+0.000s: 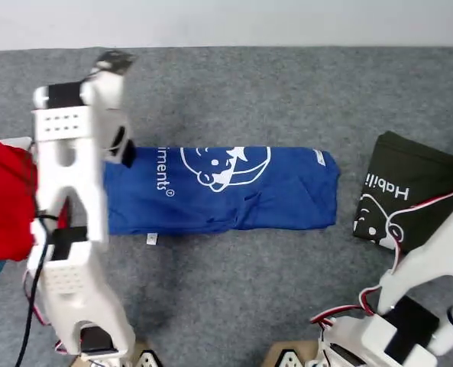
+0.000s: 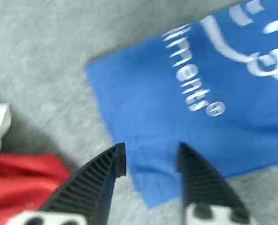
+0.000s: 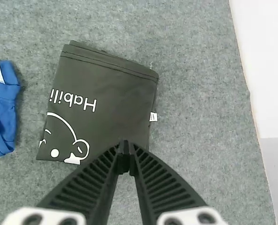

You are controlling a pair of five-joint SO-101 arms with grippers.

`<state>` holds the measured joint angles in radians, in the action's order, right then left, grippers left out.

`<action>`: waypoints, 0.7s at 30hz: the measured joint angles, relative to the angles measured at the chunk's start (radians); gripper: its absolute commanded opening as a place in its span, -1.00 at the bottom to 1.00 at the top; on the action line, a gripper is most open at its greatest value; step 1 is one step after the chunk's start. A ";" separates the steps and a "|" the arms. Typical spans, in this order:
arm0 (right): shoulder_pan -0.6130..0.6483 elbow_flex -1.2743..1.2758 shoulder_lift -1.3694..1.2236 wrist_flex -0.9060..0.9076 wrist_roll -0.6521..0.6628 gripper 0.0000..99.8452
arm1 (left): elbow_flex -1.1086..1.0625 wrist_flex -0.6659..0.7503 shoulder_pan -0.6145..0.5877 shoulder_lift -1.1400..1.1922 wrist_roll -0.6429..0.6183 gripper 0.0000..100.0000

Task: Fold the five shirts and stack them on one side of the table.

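We see the blue shirt (image 1: 226, 191) lying folded into a long strip across the middle of the grey mat (image 1: 234, 99). Our left gripper (image 2: 150, 150) hangs above the shirt's end nearest the red shirt (image 1: 4, 199). Its jaws are parted a moderate way with nothing between them, and blue cloth shows in the gap. The red shirt lies bunched at the table's left edge, just beside the blue one. On the right side, apart from the blue strip, a dark green shirt (image 3: 101, 112) lies folded into a compact rectangle. Our right gripper (image 3: 124, 151) sits over its near edge, jaws pressed together and holding nothing.
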<state>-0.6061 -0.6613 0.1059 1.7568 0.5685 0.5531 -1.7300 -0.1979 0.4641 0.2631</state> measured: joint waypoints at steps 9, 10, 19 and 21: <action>0.000 0.094 0.014 0.000 0.000 -0.98 | 0.000 0.040 -0.101 0.170 0.060 -0.47; 0.000 0.114 0.026 0.000 0.000 -0.98 | 0.000 0.055 -0.112 0.199 0.064 -0.47; 0.000 0.267 0.141 0.000 0.000 -0.98 | 0.040 0.091 -0.118 0.370 0.104 -0.48; 0.000 0.273 0.155 0.000 0.000 -0.98 | 0.074 0.091 -0.118 0.414 0.107 -0.48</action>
<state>-0.6061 -0.3882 0.2608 1.7568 0.5685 0.6268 -1.6395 -0.3161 0.8784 0.3705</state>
